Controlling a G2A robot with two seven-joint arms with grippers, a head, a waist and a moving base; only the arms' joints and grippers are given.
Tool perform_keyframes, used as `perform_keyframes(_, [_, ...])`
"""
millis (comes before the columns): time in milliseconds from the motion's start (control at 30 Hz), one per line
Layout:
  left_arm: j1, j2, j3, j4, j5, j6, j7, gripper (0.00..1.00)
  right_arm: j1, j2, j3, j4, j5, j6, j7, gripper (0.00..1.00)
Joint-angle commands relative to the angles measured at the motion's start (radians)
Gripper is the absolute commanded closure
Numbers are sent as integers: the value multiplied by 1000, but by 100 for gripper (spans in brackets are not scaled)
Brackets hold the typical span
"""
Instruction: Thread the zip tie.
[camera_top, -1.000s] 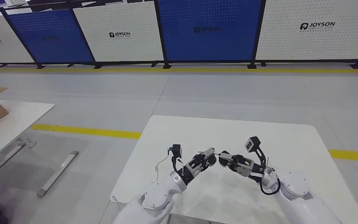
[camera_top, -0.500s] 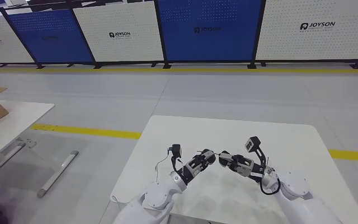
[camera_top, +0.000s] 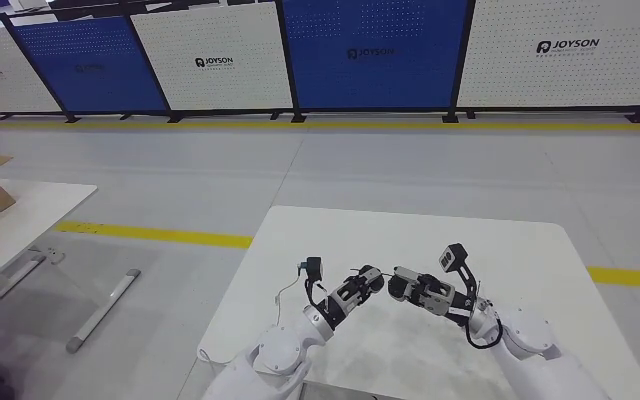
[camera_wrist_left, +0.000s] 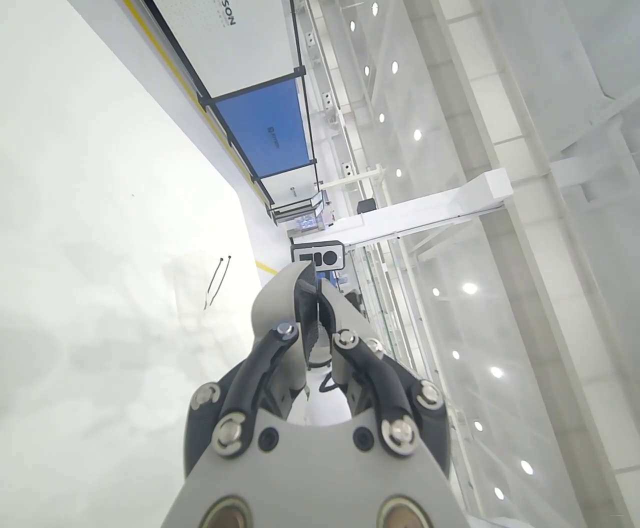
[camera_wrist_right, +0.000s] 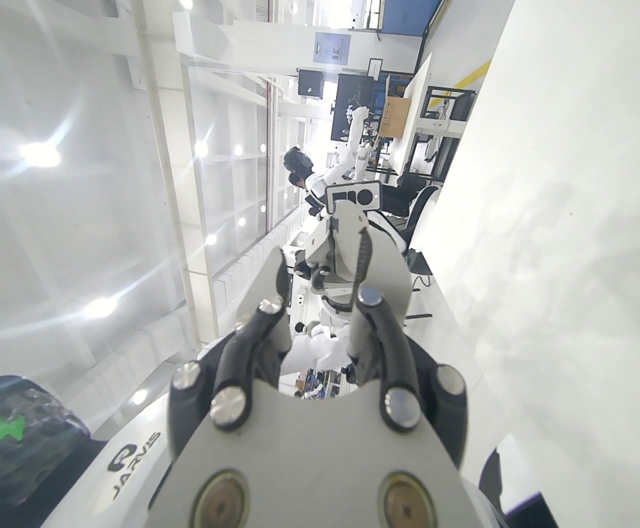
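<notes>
White table (camera_top: 420, 240) from the top, left gripper (camera_top: 372, 279) and right gripper (camera_top: 397, 285) almost tip to tip above it, so I judge a thin tie is being handed from right to left, next needing the right gripper to back away; left wrist: fingers pinched shut, hold unclear, two ties (camera_wrist_left: 217, 280) flat on the table side by side, heads farthest from it; right wrist: jaws spread, nothing seen between.

Two zip ties (camera_wrist_left: 217, 281) lie flat on the white table (camera_wrist_left: 100, 200), loose and unthreaded. Both are thin and black, each with a small square head at one end. They rest side by side, nearly parallel and slightly bowed. The heads sit a little apart, and the tails draw together at the other end. They may touch there, though the strips are too fine to be sure.
</notes>
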Motion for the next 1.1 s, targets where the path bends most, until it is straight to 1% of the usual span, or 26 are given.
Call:
perform_keyframes(0, [6, 2, -9, -8, 6, 13, 0, 100, -8, 6, 29, 4, 7, 3, 7, 0])
perform_keyframes(133, [24, 8, -36, -27, 7, 28, -15, 100, -34, 21, 94, -4, -6, 6, 5, 0])
perform_keyframes(267, [48, 15, -61, -45, 23, 46, -26, 100, -71, 35, 152, -37, -17, 7, -9, 0])
perform_keyframes(333, [55, 16, -68, -50, 22, 56, -18, 100, -90, 40, 173, -54, -35, 5, -23, 0])
perform_keyframes(633, [55, 16, -68, -50, 22, 56, -18, 100, -90, 40, 173, -54, -35, 5, -23, 0])
perform_keyframes(667, [54, 16, -69, -48, 27, 57, -14, 100, -90, 40, 173, -54, -35, 5, -23, 0])
perform_keyframes(700, [50, 17, -70, -41, 57, 63, 7, 100, -90, 40, 173, -54, -35, 5, -23, 0])
perform_keyframes(733, [49, 15, -62, -38, 70, 70, 24, 100, -90, 40, 173, -54, -35, 5, -23, 0])
perform_keyframes(800, [46, 13, -60, -32, 65, 71, 33, 100, -90, 40, 173, -54, -35, 5, -23, 0])
perform_keyframes(867, [44, 13, -68, -33, 48, 62, 39, 100, -90, 40, 173, -54, -35, 5, -23, 0])
perform_keyframes(967, [45, 15, -93, -59, 41, 41, 51, 100, -90, 40, 173, -54, -35, 5, -23, 0])
perform_keyframes(1067, [50, 17, -118, -106, 34, 23, 51, 100, -90, 40, 173, -54, -35, 5, -23, 0])
